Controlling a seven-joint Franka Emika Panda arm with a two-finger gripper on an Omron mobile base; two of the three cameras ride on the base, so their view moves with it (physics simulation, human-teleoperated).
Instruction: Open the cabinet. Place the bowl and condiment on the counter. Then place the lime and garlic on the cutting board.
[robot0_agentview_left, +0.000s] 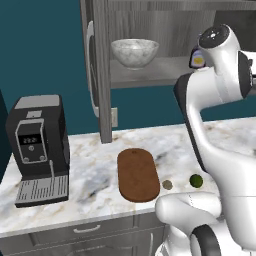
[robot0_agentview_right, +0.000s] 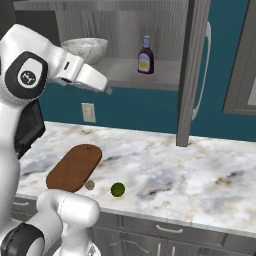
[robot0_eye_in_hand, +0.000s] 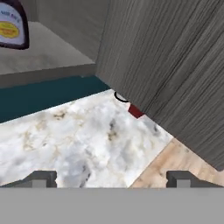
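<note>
The cabinet (robot0_agentview_right: 125, 30) stands open, its doors (robot0_agentview_right: 192, 75) swung out edge-on. On its shelf sit the marbled bowl (robot0_agentview_left: 134, 51) to the left and the dark condiment (robot0_agentview_right: 145, 56) bottle to the right. On the counter (robot0_agentview_right: 200, 170) lies the reddish-brown cutting board (robot0_agentview_left: 138, 174), with the garlic (robot0_agentview_left: 167, 184) and the lime (robot0_agentview_left: 196, 180) just off its right end. My gripper (robot0_eye_in_hand: 111, 179) is open and holds nothing. It hangs in front of the shelf, below and left of the condiment (robot0_eye_in_hand: 11, 26), facing the right door's inner face (robot0_eye_in_hand: 175, 65).
A black coffee machine (robot0_agentview_left: 37, 150) stands at the counter's left end. A wall outlet (robot0_agentview_right: 88, 112) sits below the shelf. Grey drawers (robot0_agentview_right: 170, 229) run under the counter's front edge. A grey-framed window is at far right.
</note>
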